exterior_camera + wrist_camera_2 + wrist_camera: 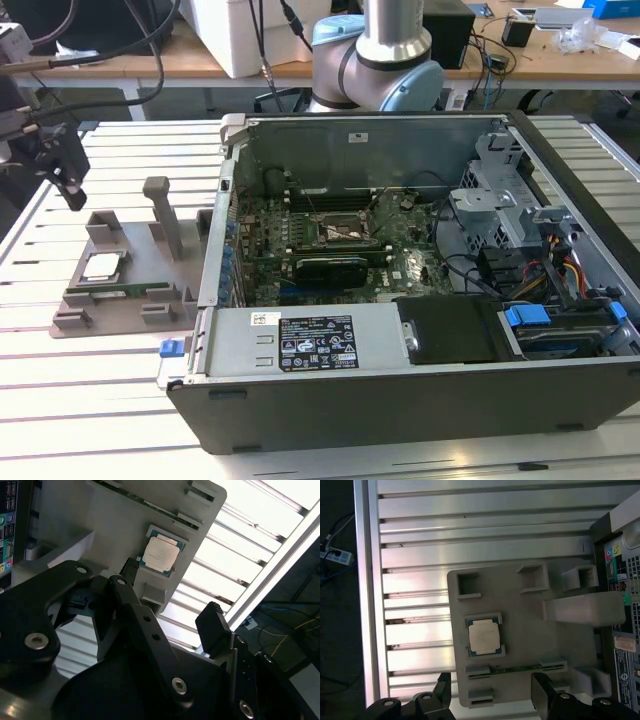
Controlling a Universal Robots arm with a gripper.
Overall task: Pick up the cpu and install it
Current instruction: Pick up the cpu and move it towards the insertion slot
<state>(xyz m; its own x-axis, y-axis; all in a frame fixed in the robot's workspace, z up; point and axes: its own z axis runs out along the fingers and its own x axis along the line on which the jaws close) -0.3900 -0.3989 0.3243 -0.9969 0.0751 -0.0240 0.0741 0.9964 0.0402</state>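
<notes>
A robotics lab or workshop: an opened computer case (420,400) on a slatted aluminium table (90,410), cable-strewn workbenches (200,62) behind.

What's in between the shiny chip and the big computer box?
A tall grey post on the tray stands between the chip and the computer case, seen in the exterior view.

The cpu (484,636) has a shiny silver-grey top with a thin green rim. The holder tray (520,605) is plain matt grey, and the memory stick (517,669) is a narrow green strip. The gripper (492,682) is black.

In the exterior view, the table (100,410) is pale silver, striped by long parallel slats. At centre frame the motherboard (265,255) is green, and the computer case (400,415) has dark grey outer walls. At lower right the latch (527,316) is blue and the cables (570,270) are yellow and red. At top centre the arm (385,60) is silver and pale blue.
</notes>
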